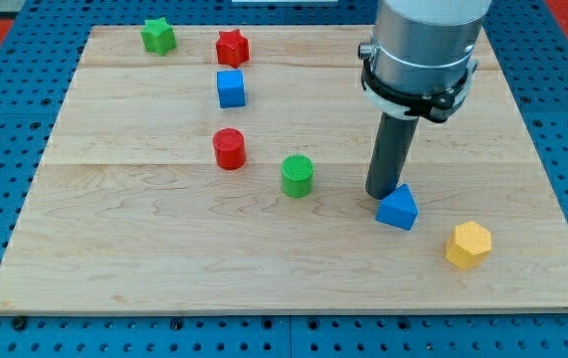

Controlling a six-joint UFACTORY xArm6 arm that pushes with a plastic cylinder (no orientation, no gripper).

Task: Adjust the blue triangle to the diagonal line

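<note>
The arm carries no pincer, so nothing is grasped or released; it ends in a dark rod. My tip (pixel 379 195) rests on the worktop (pixel 124 249) in the lower right of the frame, against the upper-left edge of the blue triangle (pixel 398 209). Whether it truly touches cannot be settled from this view, but no gap shows. That position suits a push toward the lower right of the frame.

The blue triangle lies right of centre, below the middle of the board. The yellow hexagon (pixel 469 244) sits near it, further to the lower right. Green cylinder (pixel 297 175), red cylinder (pixel 229 148) and blue cube (pixel 231 88) step away toward the upper left, with the red star (pixel 232 47) and green star (pixel 158 35) at the top.

Judgement: the green cylinder, the triangle and the hexagon form a rough slant, presumably the diagonal intended. The triangle appears slightly off it, so only a short nudge seems required. Risk: an overlong push would drive it into the hexagon.
</note>
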